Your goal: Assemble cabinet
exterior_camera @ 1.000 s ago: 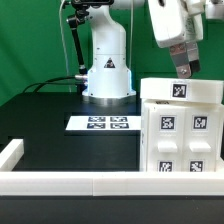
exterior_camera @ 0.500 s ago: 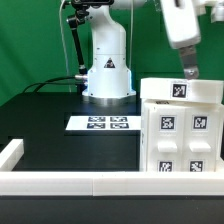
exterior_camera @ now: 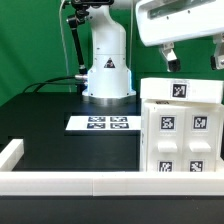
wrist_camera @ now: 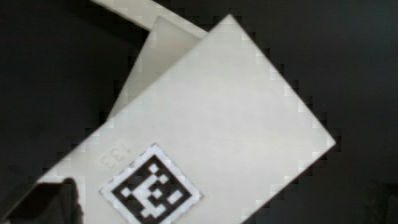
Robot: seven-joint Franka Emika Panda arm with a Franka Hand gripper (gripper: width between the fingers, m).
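The end effector [exterior_camera: 194, 57] hangs in the air at the upper part of the exterior view's right, its broad white body turned side-on, with two dark fingers [exterior_camera: 170, 58] pointing down. The fingers stand well apart with nothing between them. They hover above the cabinet without touching it.

The cabinet [exterior_camera: 180, 135] stands directly below, on the table [exterior_camera: 60, 140] at the exterior view's right. It is a large white box whose flat top carries one black-and-white marker tag, and whose front face shows several more tags in two rows. In the wrist view the cabinet's top [wrist_camera: 214, 130] fills most of the picture as a tilted white panel, with one tag near a dark fingertip [wrist_camera: 50, 200] at the picture's edge.

Further out, the marker board [exterior_camera: 100, 124] lies flat on the black table, just beside the cabinet on the exterior view's left and in front of the arm's white base [exterior_camera: 107, 75]. A long white border rail [exterior_camera: 70, 181] runs along the near edge of the table, turning up at the exterior view's left corner. A green backdrop [exterior_camera: 35, 45] stands behind everything.
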